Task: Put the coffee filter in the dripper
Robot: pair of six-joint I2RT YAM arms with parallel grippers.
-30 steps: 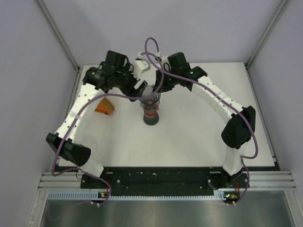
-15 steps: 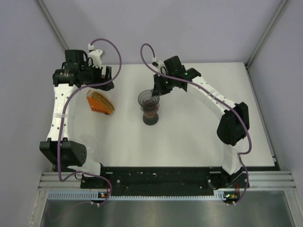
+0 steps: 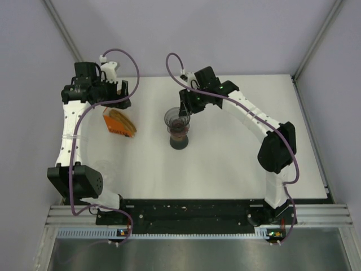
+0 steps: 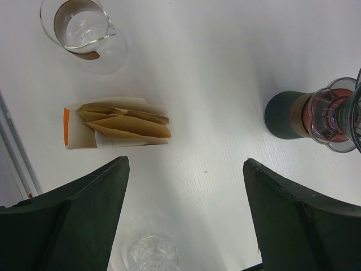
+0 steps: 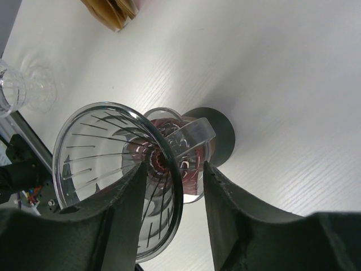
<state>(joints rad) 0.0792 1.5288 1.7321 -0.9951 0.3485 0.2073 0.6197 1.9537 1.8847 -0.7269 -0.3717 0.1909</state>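
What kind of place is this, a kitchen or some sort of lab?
Probably a robot test cell, not a kitchen: a white table boxed in by grey panels, two arms bolted to a metal rail, with a glass dripper and paper filters as props.

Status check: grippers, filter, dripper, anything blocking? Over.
Left gripper open, near filters, not touching. Right gripper open, straddling dripper rim. Dripper empty. Nothing between filters and dripper.
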